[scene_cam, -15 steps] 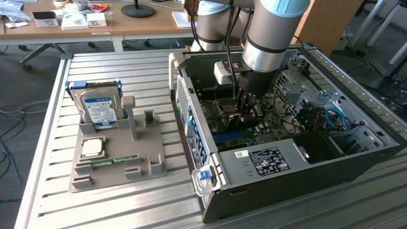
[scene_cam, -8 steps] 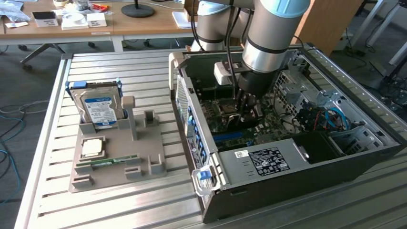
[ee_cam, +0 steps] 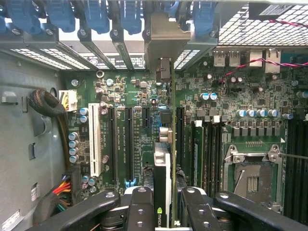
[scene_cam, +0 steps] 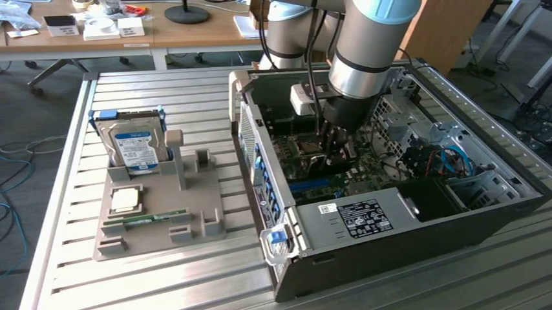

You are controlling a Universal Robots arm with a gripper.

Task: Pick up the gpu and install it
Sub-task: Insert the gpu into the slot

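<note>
The gpu point(ee_cam: 162, 178) stands on edge over the green motherboard point(ee_cam: 130, 96) inside the open computer case point(scene_cam: 405, 226). I see it as a thin dark card with a logo near my fingers. Its pale metal bracket point(ee_cam: 166, 36) reaches up to the row of rear slot openings. My gripper point(ee_cam: 166, 211) is shut on the card, one black finger point(ee_cam: 139, 207) on each face. In the exterior view the gripper point(scene_cam: 337, 147) is lowered deep into the case, with the dark gpu point(scene_cam: 338, 161) under it just above the board. Whether the card sits in its slot I cannot tell.
Blue slot latches point(ee_cam: 96, 14) line the case's rear wall. A white slot point(ee_cam: 95, 139) and a processor socket point(ee_cam: 252, 178) flank the card. Outside the case, a grey holder point(scene_cam: 198, 219) carries a hard drive point(scene_cam: 134, 145), a chip point(scene_cam: 127, 199) and a memory stick point(scene_cam: 155, 218).
</note>
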